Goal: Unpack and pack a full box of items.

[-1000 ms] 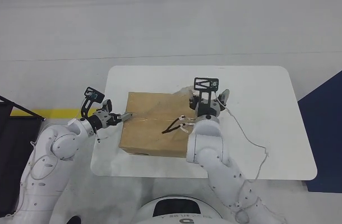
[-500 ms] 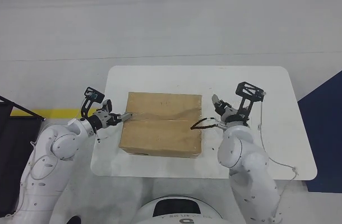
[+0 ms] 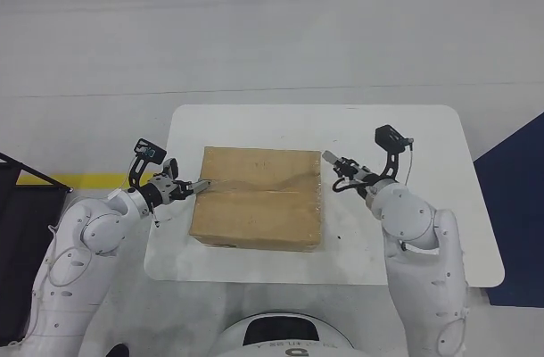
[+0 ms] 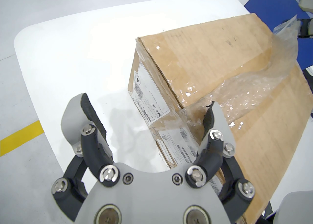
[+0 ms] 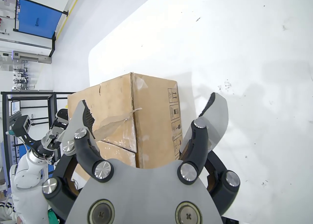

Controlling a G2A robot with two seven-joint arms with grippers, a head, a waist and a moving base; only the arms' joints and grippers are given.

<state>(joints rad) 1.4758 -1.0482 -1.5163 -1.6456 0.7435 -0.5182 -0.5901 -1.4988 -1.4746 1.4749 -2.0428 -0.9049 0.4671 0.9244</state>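
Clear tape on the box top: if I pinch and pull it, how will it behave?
The clear tape lies crumpled and lifted off the box, so it is likely floppy and very light. Its glossy wrinkles suggest it may cling to itself or the pads. One end looks stuck at the box edge by the left gripper, so expect some resistance.

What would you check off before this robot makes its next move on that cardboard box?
1. Cardboard box fully on the table: ok.
2. Box opened: not ok, its top lies shut.
3. Clear tape off the seam: not ok, crumpled and only partly lifted.
4. Left end effector open, at one end of the box: ok.
5. Right end effector open, at the other end: ok.
6. Contents inside: cannot tell.
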